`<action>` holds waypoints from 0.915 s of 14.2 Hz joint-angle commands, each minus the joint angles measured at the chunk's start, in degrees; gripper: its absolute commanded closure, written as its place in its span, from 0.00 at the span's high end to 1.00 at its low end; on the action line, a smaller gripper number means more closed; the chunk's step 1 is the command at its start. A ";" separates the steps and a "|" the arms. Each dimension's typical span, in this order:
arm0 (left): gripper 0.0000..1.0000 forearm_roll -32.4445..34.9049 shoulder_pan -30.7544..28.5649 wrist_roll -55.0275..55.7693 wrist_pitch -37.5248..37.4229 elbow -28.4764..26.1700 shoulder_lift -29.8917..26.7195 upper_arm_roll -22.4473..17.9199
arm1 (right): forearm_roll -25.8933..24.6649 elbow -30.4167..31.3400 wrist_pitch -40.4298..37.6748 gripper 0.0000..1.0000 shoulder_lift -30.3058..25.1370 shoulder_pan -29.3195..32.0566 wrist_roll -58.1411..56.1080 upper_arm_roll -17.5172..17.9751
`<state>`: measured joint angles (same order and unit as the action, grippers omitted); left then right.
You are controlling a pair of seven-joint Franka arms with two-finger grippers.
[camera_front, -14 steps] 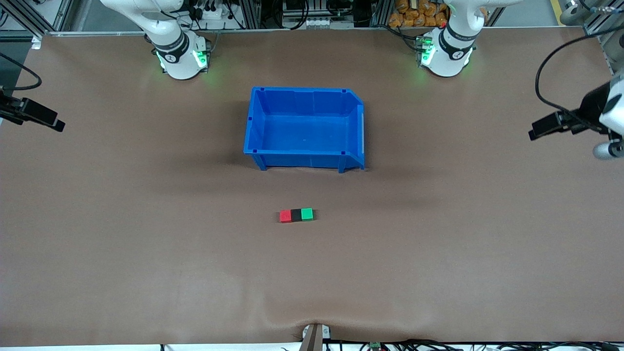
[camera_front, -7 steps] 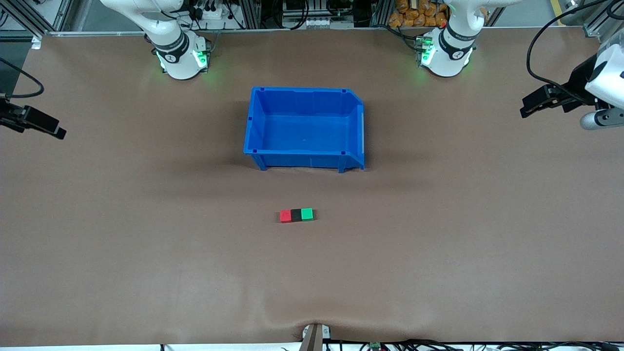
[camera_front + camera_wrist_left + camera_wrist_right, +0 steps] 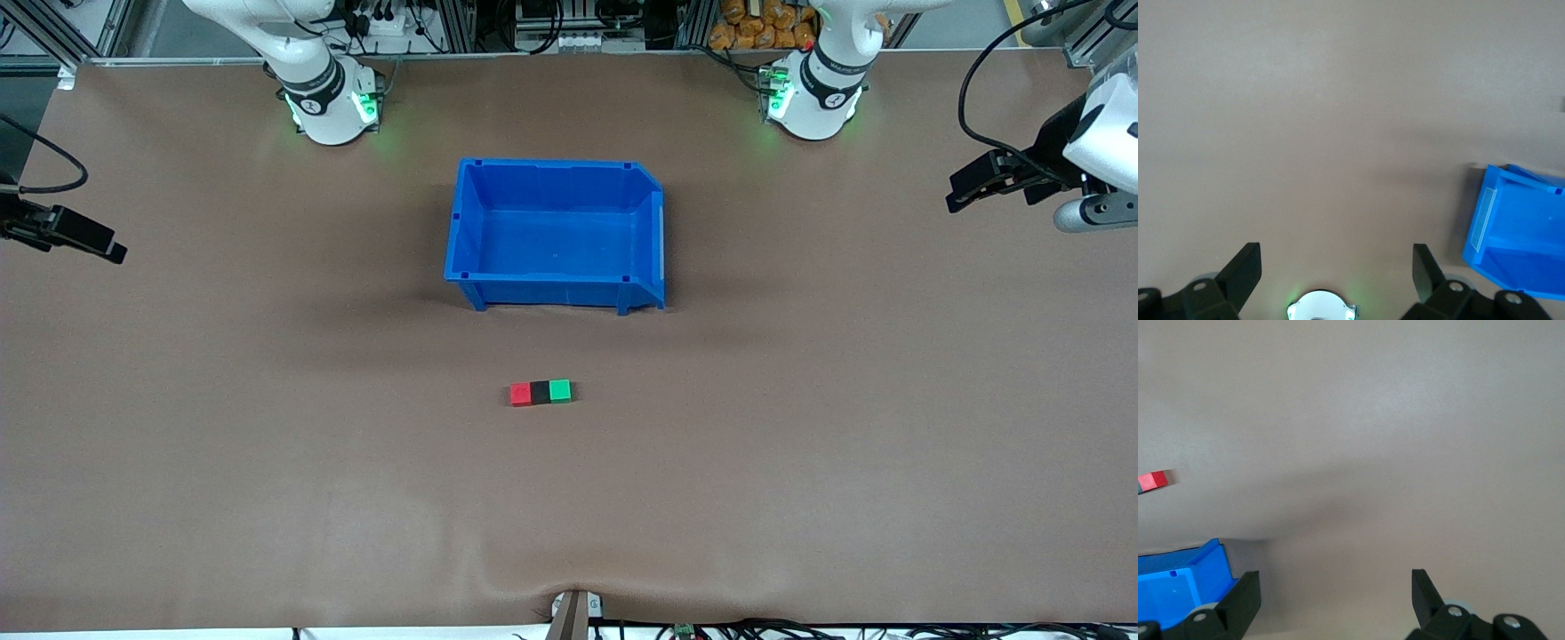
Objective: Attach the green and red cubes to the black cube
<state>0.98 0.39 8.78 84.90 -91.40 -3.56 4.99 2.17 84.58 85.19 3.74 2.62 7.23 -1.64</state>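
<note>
The red cube (image 3: 520, 394), the black cube (image 3: 540, 392) and the green cube (image 3: 559, 390) lie in one touching row on the brown table, black in the middle, nearer to the front camera than the blue bin (image 3: 551, 292). The red cube (image 3: 1153, 480) also shows at the edge of the right wrist view. My left gripper (image 3: 958, 197) hangs open over the left arm's end of the table. My right gripper (image 3: 114, 252) hangs open over the right arm's end. Nothing sits between the fingers of the left gripper (image 3: 1337, 267) or the right gripper (image 3: 1336, 590).
The empty blue bin (image 3: 1485, 220) stands mid-table between the cubes and the arm bases, and its corner (image 3: 1211, 550) shows in the right wrist view. The left arm's base (image 3: 813, 98) and the right arm's base (image 3: 329, 107) stand along the table's edge.
The left gripper has drifted toward the base edge of the table and slightly inward. The right gripper has shifted a little down the view. The cubes have not moved.
</note>
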 commanded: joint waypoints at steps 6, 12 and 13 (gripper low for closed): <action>1.00 0.42 -0.83 -3.51 -2.55 3.60 0.14 -0.16 | 0.46 -1.17 -4.95 1.00 -0.40 -1.38 -0.11 0.85; 1.00 0.95 -1.00 -3.51 -3.51 3.60 0.05 -0.51 | 0.11 -1.69 -4.77 1.00 -0.40 -2.18 0.42 0.76; 1.00 0.95 -1.00 -3.51 -3.51 3.60 0.05 -0.51 | 0.20 -2.22 -4.77 1.00 -0.40 -2.18 0.42 0.67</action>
